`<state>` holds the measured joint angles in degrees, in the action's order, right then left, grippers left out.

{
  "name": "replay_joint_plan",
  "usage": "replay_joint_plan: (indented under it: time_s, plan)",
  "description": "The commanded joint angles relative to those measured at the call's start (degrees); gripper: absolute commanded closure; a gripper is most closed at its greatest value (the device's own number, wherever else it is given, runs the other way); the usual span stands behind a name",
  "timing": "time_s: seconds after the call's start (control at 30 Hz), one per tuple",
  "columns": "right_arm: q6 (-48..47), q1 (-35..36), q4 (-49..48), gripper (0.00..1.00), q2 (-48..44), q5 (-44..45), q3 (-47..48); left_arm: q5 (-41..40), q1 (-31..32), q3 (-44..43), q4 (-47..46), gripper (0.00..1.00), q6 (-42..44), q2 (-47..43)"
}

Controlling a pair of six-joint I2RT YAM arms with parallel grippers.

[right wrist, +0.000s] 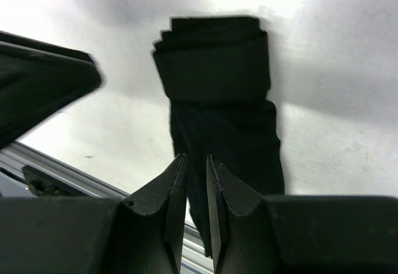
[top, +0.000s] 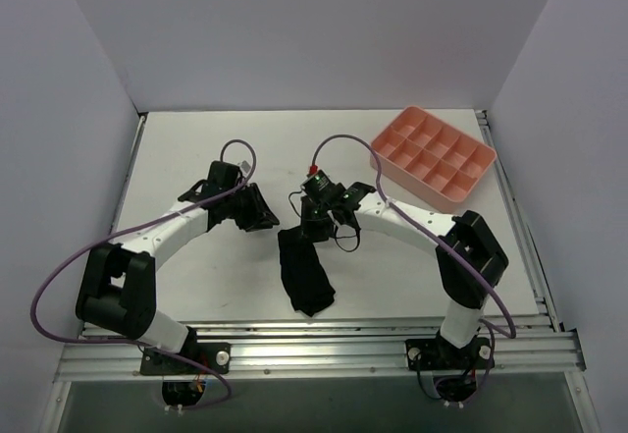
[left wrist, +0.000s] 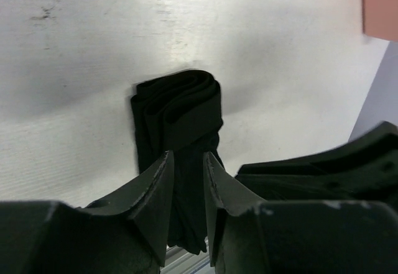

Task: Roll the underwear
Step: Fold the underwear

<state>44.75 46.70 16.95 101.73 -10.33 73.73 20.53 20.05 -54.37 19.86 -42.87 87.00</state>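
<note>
The black underwear [top: 306, 276] lies on the white table as a long folded strip, its far end rolled up a few turns. The roll shows in the left wrist view [left wrist: 177, 103] and in the right wrist view [right wrist: 214, 59], with the flat strip running from it toward the front rail. My left gripper [top: 267, 219] sits just left of the rolled end, and my right gripper [top: 312, 225] is over it. In both wrist views the jaws [left wrist: 188, 156] [right wrist: 197, 159] stand a narrow gap apart above the strip, with nothing pinched between them.
A pink compartment tray [top: 422, 186] stands at the back right, and its corner shows in the left wrist view [left wrist: 380, 7]. The metal front rail [top: 324, 350] runs along the near edge, just past the strip's near end. Grey walls enclose the table.
</note>
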Motion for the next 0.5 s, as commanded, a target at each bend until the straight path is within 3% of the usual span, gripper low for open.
replay_joint_plan:
  time_s: [0.0,0.13,0.47]
  plan:
    - [-0.63,0.24,1.24,0.85,-3.29,1.19,-3.84,2.66,0.95,-1.18,-2.45,0.67,-0.11,-2.28]
    - [-1.07,1.64,1.5,0.81,-6.01,2.5,-5.97,5.3,1.91,-1.88,-4.38,0.75,0.6,1.41]
    - [-0.54,8.05,4.66,0.74,-6.64,6.63,-4.92,6.62,2.89,-3.73,-6.23,0.77,2.44,11.16]
